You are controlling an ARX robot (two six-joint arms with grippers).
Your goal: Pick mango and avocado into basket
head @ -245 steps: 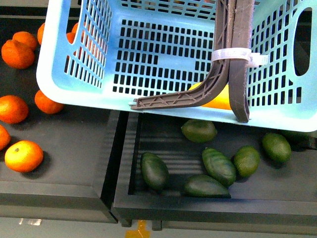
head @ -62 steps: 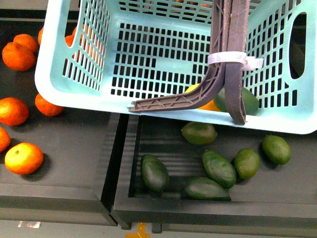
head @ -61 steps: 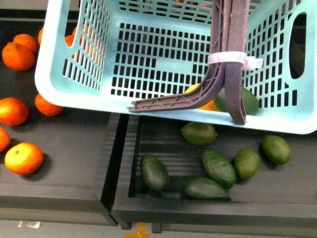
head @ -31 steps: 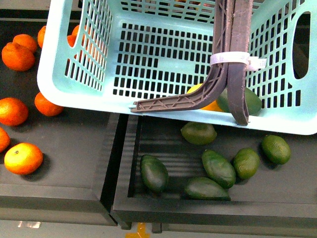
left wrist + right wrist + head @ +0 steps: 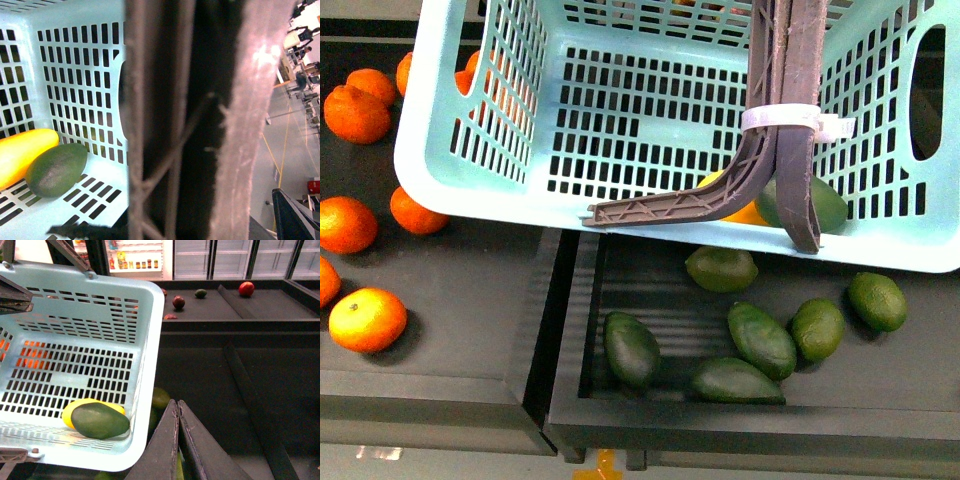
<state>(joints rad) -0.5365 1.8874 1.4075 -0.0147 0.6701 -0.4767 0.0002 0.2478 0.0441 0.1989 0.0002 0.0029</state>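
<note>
The pale teal basket [image 5: 620, 150] hangs tilted above the black fruit trays. Inside it the yellow mango [image 5: 87, 407] and a dark green avocado [image 5: 100, 421] lie side by side against the near wall. They also show in the left wrist view, mango [image 5: 22, 152] and avocado [image 5: 55, 170], and partly in the front view, avocado [image 5: 832, 205]. My left gripper is shut on the basket's brown-grey handles [image 5: 200, 125], which fill that view; its fingers are mostly hidden. My right gripper [image 5: 176, 407] is shut and empty, just outside the basket's rim.
Several loose avocados [image 5: 760, 338] lie in the black tray [image 5: 570, 400] below the basket. Several oranges [image 5: 365, 318] lie on the tray to the left. Dark red fruit [image 5: 178, 302] sits on a far shelf. A white zip tie [image 5: 790, 120] binds the handles.
Since 3.9 s ago an avocado has appeared in the basket beside the mango, and one avocado at the tray's right is gone. The basket has shifted slightly in the last second.
</note>
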